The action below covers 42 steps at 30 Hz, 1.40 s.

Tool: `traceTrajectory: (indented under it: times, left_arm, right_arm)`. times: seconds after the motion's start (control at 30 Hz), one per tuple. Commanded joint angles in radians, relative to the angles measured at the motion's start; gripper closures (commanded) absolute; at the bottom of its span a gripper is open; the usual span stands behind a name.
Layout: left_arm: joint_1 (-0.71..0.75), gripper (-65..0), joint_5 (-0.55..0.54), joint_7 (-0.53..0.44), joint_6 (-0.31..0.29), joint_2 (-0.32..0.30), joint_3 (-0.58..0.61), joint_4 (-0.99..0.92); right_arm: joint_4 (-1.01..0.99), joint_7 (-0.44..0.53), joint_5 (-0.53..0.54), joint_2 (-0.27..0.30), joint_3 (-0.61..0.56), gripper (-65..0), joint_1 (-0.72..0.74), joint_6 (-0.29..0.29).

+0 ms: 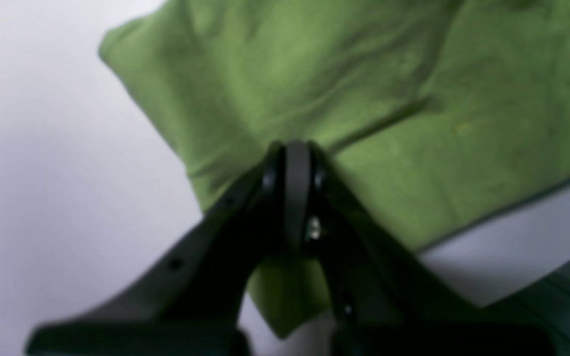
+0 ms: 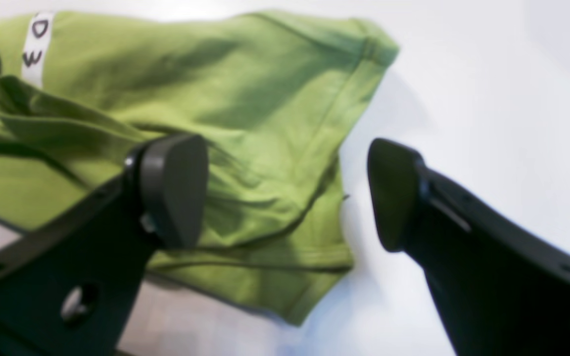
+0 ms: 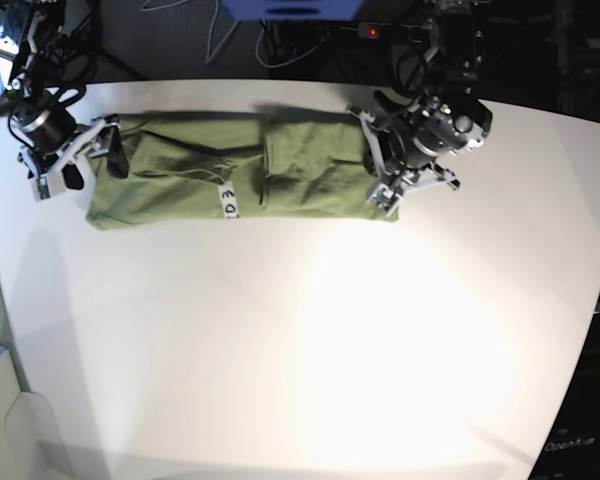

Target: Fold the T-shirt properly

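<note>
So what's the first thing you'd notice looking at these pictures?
The long green cotton T-shirt, folded into a strip along the far edge of the white table, with a small white tag on its near edge. At each end sits a black robot gripper: the left gripper pinched shut on the cloth, the right gripper wide open over the other end.

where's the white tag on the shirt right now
In the base view the white tag sits on the near edge of the T-shirt, left of its middle, between the two end effectors; the shirt lies along the table's far side.
</note>
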Motion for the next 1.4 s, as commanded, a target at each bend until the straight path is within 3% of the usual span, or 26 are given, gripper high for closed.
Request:
traceTrajectory:
  times: [0.0, 0.23, 0.47, 0.57, 0.7, 0.73, 0.9, 1.13, 1.37]
  left_arm:
    - [0.016, -1.1, 0.049, 0.084, -0.004, -0.007, -0.002, -0.005]
    - [0.016, -1.1, 0.049, 0.084, -0.004, -0.007, -0.002, -0.005]
    - [0.016, -1.1, 0.049, 0.084, -0.004, -0.007, -0.002, -0.005]
    - [0.016, -1.1, 0.049, 0.084, -0.004, -0.005, -0.002, -0.005]
    - [0.016, -1.1, 0.049, 0.084, -0.004, -0.003, -0.002, -0.005]
    - [0.016, -1.1, 0.049, 0.084, -0.004, -0.003, -0.002, -0.005]
    - [0.016, -1.1, 0.049, 0.084, -0.004, -0.002, -0.002, -0.005]
    - [0.016, -1.1, 0.049, 0.084, -0.004, -0.002, -0.002, -0.014]
    - [0.016, -1.1, 0.049, 0.086, -0.004, -0.002, -0.002, -0.013]
  right_arm:
    - [0.005, 0.018, 0.014, 0.011, 0.011, -49.5, -0.001, 0.009]
    - [-0.127, 0.018, 0.014, 0.011, 0.008, -49.5, 0.053, 0.010]
    - [-0.132, 0.018, 0.014, 0.007, 0.001, -47.7, 0.056, 0.010]
    - [-0.132, 0.018, 0.014, 0.004, 0.001, -33.4, 0.058, 0.010]
    - [-0.135, 0.018, 0.014, -0.012, 0.000, -1.6, 0.058, 0.010]
    - [-0.135, 0.018, 0.014, -0.013, 0.000, 0.0, 0.058, 0.010]
    - [-0.120, 0.020, 0.014, -0.008, -0.038, -0.6, 0.064, 0.010]
    - [0.054, 0.005, 0.013, 0.024, -0.077, -0.6, 0.062, 0.006]
    - [0.172, -0.095, 0.011, 0.034, -0.078, -0.4, 0.059, 0.006]
